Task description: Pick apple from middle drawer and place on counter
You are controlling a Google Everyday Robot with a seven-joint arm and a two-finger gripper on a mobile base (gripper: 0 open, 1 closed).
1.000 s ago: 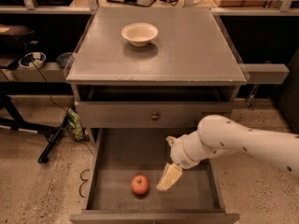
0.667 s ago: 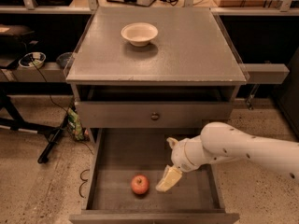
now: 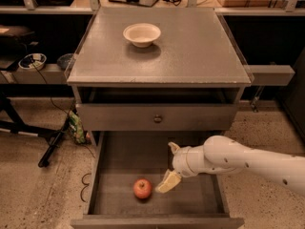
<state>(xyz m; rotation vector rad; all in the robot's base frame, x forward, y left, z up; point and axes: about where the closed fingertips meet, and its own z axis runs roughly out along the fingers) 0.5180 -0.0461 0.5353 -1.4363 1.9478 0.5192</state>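
The apple (image 3: 142,188), red with yellowish patches, lies on the bare bottom of the open middle drawer (image 3: 119,161), near its front. My gripper (image 3: 170,166) is down inside the drawer, just right of the apple. Its fingers are spread open, one pale fingertip (image 3: 167,182) a short way from the apple and not touching it. The gripper holds nothing. The white arm reaches in from the right. The grey counter (image 3: 190,46) is the cabinet top above.
A cream-white bowl (image 3: 141,34) sits on the counter at the back left. A shut drawer front with a round knob (image 3: 157,119) is just above the open drawer. Shelves, cables and a stand leg (image 3: 52,144) lie to the left on the floor.
My gripper has edged slightly left toward the apple. The apple has not moved.
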